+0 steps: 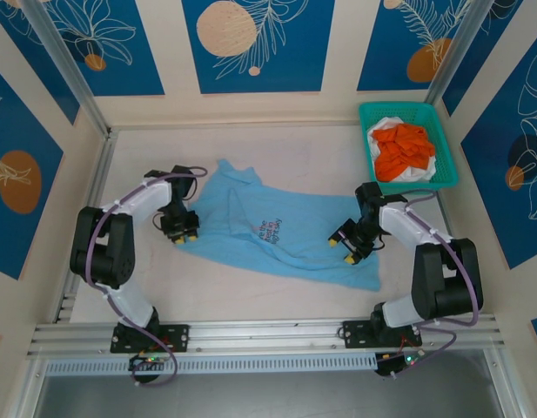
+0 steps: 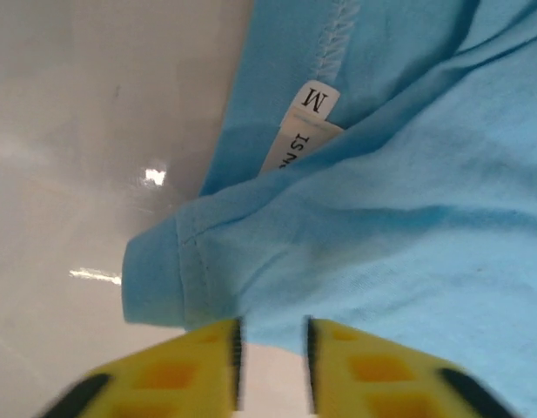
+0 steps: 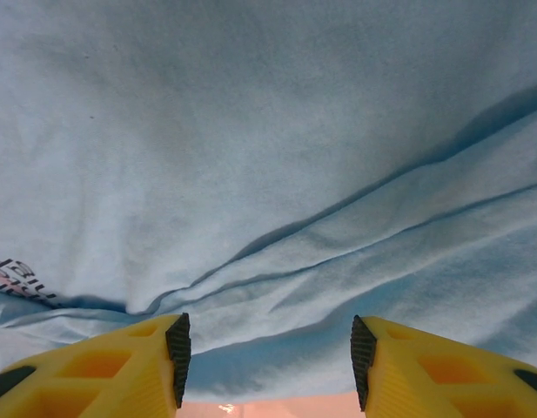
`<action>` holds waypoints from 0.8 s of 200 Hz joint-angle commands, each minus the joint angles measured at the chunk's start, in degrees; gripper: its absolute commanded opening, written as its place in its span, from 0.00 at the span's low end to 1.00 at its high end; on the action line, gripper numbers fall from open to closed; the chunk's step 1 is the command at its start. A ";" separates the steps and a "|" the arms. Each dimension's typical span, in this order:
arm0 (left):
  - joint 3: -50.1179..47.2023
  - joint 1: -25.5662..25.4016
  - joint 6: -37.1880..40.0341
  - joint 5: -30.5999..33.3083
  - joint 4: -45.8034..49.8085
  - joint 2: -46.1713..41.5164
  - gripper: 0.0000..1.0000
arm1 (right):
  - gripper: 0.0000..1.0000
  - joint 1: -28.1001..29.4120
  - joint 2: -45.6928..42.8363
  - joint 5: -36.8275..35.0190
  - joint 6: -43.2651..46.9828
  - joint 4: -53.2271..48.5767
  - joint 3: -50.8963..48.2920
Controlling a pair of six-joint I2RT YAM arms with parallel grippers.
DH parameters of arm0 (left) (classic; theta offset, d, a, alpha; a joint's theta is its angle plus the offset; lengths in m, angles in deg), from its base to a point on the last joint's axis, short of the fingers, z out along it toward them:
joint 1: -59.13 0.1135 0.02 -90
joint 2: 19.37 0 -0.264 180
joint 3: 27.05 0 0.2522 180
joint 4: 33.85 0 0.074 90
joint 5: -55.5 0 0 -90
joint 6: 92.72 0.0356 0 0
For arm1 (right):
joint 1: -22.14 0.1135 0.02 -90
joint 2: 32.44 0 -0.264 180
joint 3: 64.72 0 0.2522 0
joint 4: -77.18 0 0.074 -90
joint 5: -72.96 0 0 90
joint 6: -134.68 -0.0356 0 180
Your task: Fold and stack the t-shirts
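Closing on sleeve edge of light blue cloth t-shirt (image 1: 251,218) with near-closed left hand (image 2: 272,335); right hand (image 3: 268,340) half-open, empty, straddling opposite hem.

In the basket (image 1: 399,106) at the table's (image 1: 251,296) far right corner, the orange t-shirt (image 1: 403,150) is covering most of the white t-shirt (image 1: 383,127). The light blue t-shirt's (image 1: 242,209) chest print (image 1: 270,231) is showing too small to read from above. A fold (image 2: 364,157) is hiding the lower part of the label (image 2: 290,150) under the size tag (image 2: 316,100).
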 commanded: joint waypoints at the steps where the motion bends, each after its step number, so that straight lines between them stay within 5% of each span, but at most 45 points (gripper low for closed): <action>1: -2.08 1.04 1.20 1.79 -0.62 -0.06 0.07 | 0.55 0.57 1.58 0.07 0.77 0.12 0.20; 9: -2.82 1.16 1.26 2.68 -0.49 -0.57 0.00 | 0.55 0.62 2.21 0.09 0.72 0.30 0.28; 32: -5.13 2.14 0.92 3.44 -1.09 -3.52 0.00 | 0.55 1.00 3.09 0.32 0.21 0.42 0.64; 51: -4.91 3.17 0.55 3.20 -1.23 -4.88 0.39 | 0.56 1.51 2.75 -0.02 -0.15 0.42 0.82; 81: -1.48 4.42 2.42 3.19 -1.31 -4.79 0.57 | 0.56 1.86 2.67 0.13 -0.33 0.50 0.38; 127: -1.19 4.93 2.99 -2.08 -5.28 -0.57 0.56 | 0.56 2.66 2.48 0.21 -1.06 1.03 -0.49; 160: -2.33 4.93 2.64 -5.47 -7.88 0.49 0.30 | 0.57 2.68 2.82 0.01 -1.33 1.17 -0.51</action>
